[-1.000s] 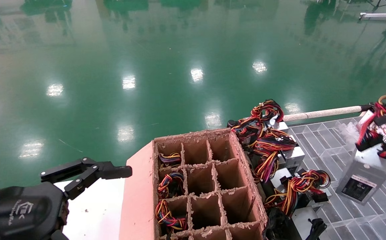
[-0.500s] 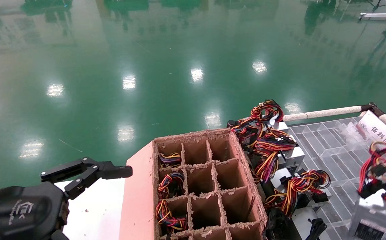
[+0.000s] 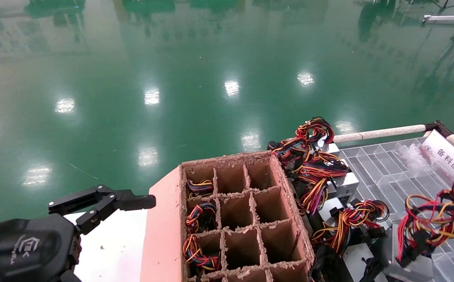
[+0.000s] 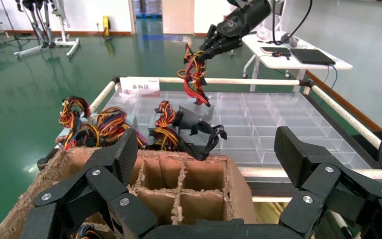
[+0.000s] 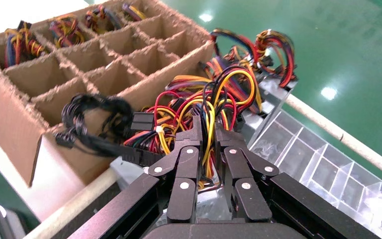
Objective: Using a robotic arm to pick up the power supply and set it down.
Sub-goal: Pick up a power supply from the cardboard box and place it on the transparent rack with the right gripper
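Between the fingers [image 5: 229, 159] of the right gripper [image 5: 208, 133] runs the wire bundle [image 5: 199, 107] of the power supply [image 4: 197, 112]; the two black fingers are clenched on the red, yellow and black strands, which fan out just past the fingertips. Seen from the left wrist, the right robotic arm [image 4: 238, 22] reaches down at a slant from above, its gripper pinching the top of the bundle, and the grey metal box hangs below the fingers at a tilt, low over the clear divided tray [image 4: 268, 119]. Whether the box's lower edge touches the tray cannot be told. From the head camera only the bundle [image 3: 432, 221] and part of the grey box [image 3: 411, 268] show at the lower right; the gripper itself is out of that frame.

Just beside the held unit, toward the brown divided cardboard box [image 3: 246, 219], lie other power supplies [image 3: 328, 184] in a heap, their coloured wires tangled together, with a loose black cable [image 5: 92, 124] draped against the cardboard wall. Several cells of the cardboard box hold wire bundles.

The left gripper [image 3: 101, 201] is parked well apart from all this, beyond the cardboard box's far side, held level over the white counter [image 3: 109, 250], its fingers [image 4: 112, 169] spread wide and grasping nothing.
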Controlling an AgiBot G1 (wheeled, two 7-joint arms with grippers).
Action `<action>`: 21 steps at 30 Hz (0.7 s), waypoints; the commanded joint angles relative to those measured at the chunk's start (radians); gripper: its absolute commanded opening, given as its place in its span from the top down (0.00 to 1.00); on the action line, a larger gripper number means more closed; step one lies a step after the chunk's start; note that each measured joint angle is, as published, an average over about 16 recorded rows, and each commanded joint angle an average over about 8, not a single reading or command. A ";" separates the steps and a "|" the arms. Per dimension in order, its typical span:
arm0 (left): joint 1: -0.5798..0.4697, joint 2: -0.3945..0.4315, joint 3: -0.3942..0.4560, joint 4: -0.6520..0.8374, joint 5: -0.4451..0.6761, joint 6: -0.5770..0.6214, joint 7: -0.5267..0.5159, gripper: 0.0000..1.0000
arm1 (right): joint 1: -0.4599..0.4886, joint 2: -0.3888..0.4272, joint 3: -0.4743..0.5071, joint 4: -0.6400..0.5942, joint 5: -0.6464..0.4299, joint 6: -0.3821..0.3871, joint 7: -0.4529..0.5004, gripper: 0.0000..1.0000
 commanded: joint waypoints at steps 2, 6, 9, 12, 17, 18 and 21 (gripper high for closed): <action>0.000 0.000 0.000 0.000 0.000 0.000 0.000 0.00 | 0.001 0.012 -0.024 0.019 0.011 0.002 -0.013 1.00; 0.000 0.000 0.000 0.000 0.000 0.000 0.000 0.00 | 0.005 0.023 -0.052 0.033 0.024 0.002 -0.034 1.00; 0.000 0.000 0.000 0.000 0.000 0.000 0.000 0.00 | 0.004 0.028 -0.072 0.033 0.037 0.002 -0.050 1.00; 0.000 0.000 0.000 0.000 0.000 0.000 0.000 0.00 | -0.001 0.033 -0.091 0.029 0.050 0.001 -0.069 1.00; 0.000 0.000 0.000 0.000 0.000 0.000 0.000 0.00 | -0.011 0.042 -0.123 0.034 0.082 -0.001 -0.109 1.00; 0.000 0.000 0.000 0.000 0.000 0.000 0.000 0.00 | -0.013 0.044 -0.129 0.036 0.091 -0.001 -0.116 1.00; 0.000 0.000 0.000 0.000 0.000 0.000 0.000 0.00 | -0.022 0.050 -0.146 0.044 0.125 -0.003 -0.136 1.00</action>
